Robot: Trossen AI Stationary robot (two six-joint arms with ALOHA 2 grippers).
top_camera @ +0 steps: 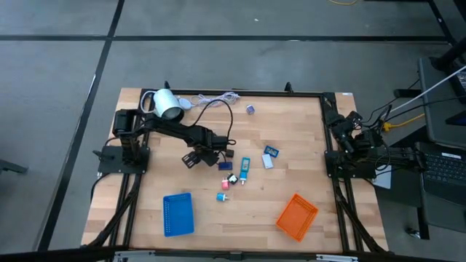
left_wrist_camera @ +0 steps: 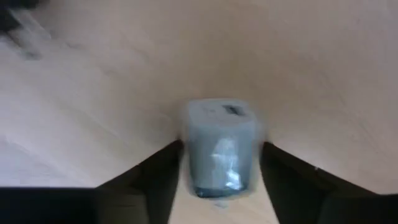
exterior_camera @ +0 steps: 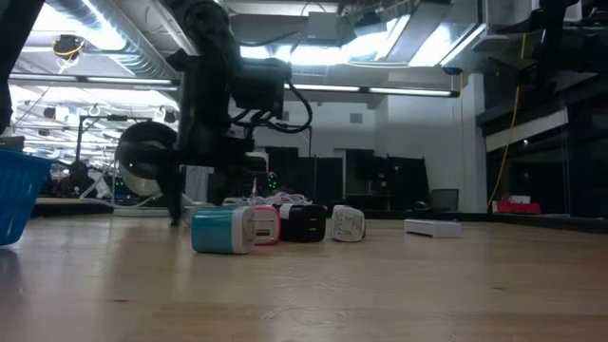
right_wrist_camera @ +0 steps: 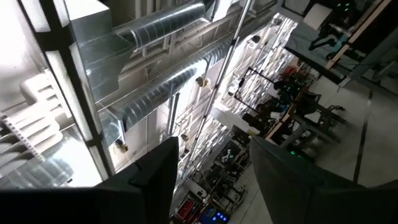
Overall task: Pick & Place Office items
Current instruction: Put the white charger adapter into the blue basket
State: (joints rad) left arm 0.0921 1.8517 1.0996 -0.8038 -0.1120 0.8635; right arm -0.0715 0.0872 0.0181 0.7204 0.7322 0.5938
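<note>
Your bench (top_camera: 291,196) is a pale wood surface in a black frame on a grey floor; the low view looks into a dim hall with ceiling lights. Your left gripper (top_camera: 195,156) is out over mid-bench, beside the scattered office items (top_camera: 244,169). In the left wrist view a small grey-blue block (left_wrist_camera: 221,146) stands between the jaws, which are spread with a slim gap at each side; contact cannot be confirmed. The block stands on the bench, its long axis running away from the wrist. Your right gripper (right_wrist_camera: 211,180) is parked at the bench's right edge, aimed up at the ceiling, jaws apart and holding nothing. A blue tray (top_camera: 178,214) and an orange tray (top_camera: 297,216) sit near the front edge.
</note>
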